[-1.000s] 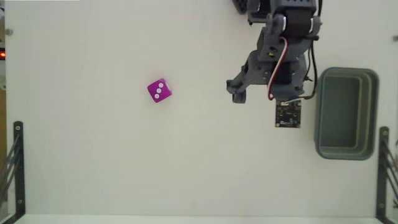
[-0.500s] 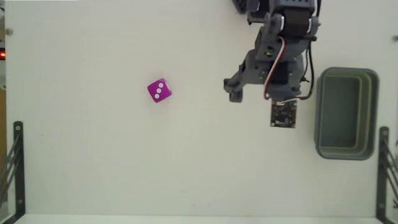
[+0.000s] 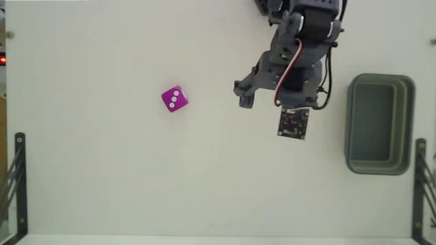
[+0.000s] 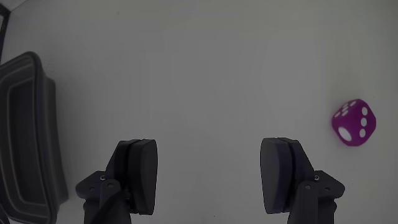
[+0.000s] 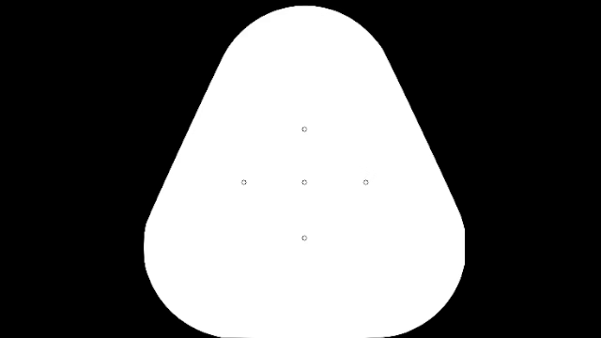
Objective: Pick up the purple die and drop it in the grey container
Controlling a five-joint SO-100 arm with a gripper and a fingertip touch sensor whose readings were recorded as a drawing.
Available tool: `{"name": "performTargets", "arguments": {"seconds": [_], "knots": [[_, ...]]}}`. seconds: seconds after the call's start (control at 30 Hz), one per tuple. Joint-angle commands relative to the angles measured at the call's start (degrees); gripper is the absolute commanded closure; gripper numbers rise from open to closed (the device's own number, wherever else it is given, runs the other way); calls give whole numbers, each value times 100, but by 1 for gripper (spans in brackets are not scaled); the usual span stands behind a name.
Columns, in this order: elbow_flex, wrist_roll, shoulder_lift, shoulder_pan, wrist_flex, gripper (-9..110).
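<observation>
lab-style robot bench | bare white tabletop (image 3: 102,177) | black clamp brackets (image 3: 17,177)

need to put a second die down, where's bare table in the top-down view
Widest bare patch: the table below the purple die, between the two black brackets. Also bare left of the die. Crowded at the upper right, where the open end effector hangs beside the grey container.
</observation>
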State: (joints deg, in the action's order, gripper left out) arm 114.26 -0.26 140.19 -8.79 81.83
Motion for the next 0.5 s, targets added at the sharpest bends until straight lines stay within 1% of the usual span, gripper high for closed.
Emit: {"name": "performTargets", "arguments": {"seconds": [0.0, 0.47], "knots": [[30, 26, 193, -239, 13, -9], [30, 26, 193, -855, 13, -9]]}}
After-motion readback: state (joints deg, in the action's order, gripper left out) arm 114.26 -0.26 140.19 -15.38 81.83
